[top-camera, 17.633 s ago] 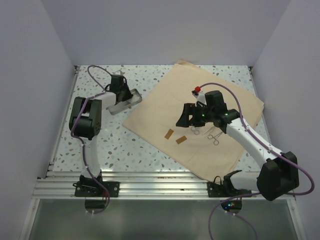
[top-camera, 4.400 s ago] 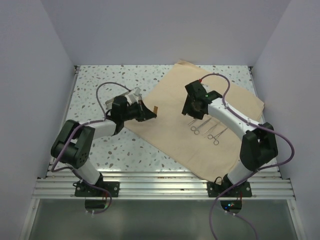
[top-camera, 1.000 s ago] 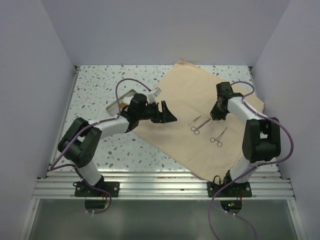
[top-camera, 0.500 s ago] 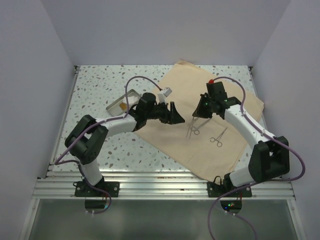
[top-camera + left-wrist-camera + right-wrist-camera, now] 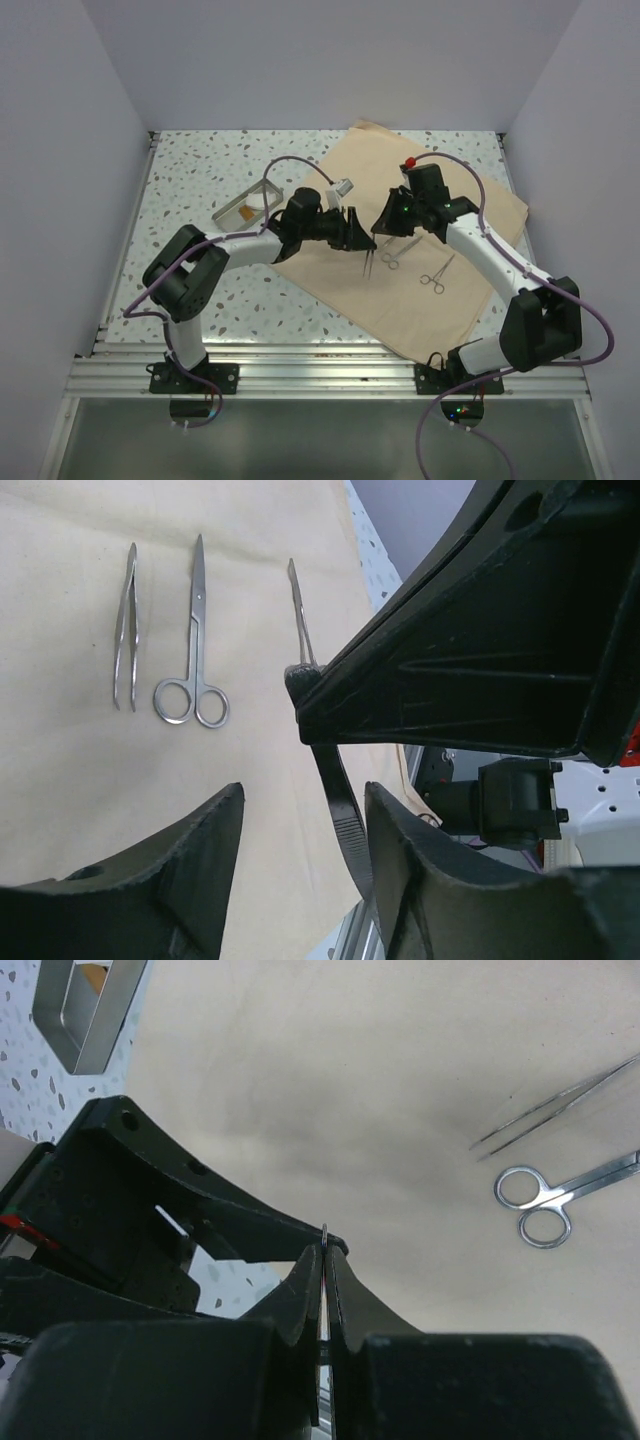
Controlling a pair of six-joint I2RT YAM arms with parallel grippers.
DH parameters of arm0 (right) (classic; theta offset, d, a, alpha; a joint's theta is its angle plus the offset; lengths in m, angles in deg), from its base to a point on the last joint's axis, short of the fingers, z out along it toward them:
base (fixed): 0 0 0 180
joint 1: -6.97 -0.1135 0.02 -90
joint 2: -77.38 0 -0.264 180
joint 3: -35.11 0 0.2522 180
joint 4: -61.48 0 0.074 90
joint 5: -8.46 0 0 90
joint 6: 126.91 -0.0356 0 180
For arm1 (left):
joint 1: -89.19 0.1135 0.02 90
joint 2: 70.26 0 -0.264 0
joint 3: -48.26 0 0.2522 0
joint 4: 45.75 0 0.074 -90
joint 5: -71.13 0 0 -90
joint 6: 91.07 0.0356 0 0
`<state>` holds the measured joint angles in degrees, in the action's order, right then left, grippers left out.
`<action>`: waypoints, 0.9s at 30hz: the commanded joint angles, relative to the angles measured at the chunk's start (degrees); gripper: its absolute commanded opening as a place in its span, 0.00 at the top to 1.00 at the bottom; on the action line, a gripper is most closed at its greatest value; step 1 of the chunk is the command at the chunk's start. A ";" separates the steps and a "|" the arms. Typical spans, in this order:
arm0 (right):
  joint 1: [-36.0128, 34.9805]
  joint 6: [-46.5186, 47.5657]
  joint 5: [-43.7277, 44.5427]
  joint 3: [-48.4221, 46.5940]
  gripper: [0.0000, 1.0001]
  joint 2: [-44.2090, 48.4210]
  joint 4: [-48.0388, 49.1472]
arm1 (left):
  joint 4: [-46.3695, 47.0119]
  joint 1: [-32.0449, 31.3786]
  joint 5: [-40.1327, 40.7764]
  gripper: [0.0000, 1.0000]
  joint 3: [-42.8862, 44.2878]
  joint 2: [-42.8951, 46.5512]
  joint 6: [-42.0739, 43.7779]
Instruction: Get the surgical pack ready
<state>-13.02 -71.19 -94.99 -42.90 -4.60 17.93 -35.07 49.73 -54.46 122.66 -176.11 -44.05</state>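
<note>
Right claw [image 5: 325, 1260] clamped on a thin steel instrument [image 5: 368, 262], left claw [image 5: 300, 815] with jaws apart either side of it; surgical pack [image 5: 400, 305] lies flat as tan cloth beneath both; steel tray [image 5: 230, 208] behind the left claw holds one small amber tag [image 5: 246, 210].

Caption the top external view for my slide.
Over the tan cloth sheet, the right gripper holds a silver instrument beside the open left gripper; the steel tray sits at left.

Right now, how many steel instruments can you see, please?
4: one thin instrument in the right gripper, scissors and tweezers side by side on the cloth, a ring-handled clamp further right. Others may be hidden.
</note>
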 commanded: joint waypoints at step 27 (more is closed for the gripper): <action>-0.40 7.13 17.41 2.10 0.44 9.20 -4.06 | -59.08 7.82 66.56 0.97 32.43 -2.79 50.49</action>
<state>-13.26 -65.16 -78.01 -43.89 2.79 12.40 -86.71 57.10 -8.82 152.48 -177.31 -8.33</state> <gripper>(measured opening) 0.560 0.160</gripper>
